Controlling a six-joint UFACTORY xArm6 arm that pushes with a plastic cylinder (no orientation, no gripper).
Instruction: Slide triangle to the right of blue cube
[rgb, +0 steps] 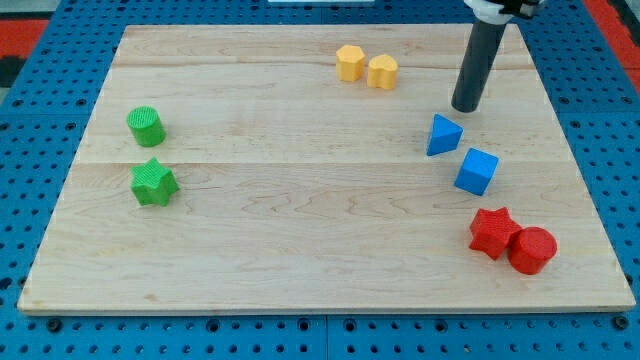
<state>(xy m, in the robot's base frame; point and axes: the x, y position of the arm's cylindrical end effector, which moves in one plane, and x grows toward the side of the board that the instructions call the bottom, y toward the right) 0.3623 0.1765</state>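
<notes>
A blue triangle block (443, 135) lies on the wooden board at the view's right. A blue cube (476, 171) sits just below and to the right of it, a small gap between them. My tip (465, 107) is the lower end of a dark rod coming down from the view's top right. It rests on the board just above and slightly right of the triangle, close to it but apart.
A red star (494, 232) and a red cylinder (532, 250) sit at the lower right. A yellow hexagon (350, 62) and a yellow heart (382, 71) sit at the top centre. A green cylinder (146, 126) and a green star (153, 182) sit at the left.
</notes>
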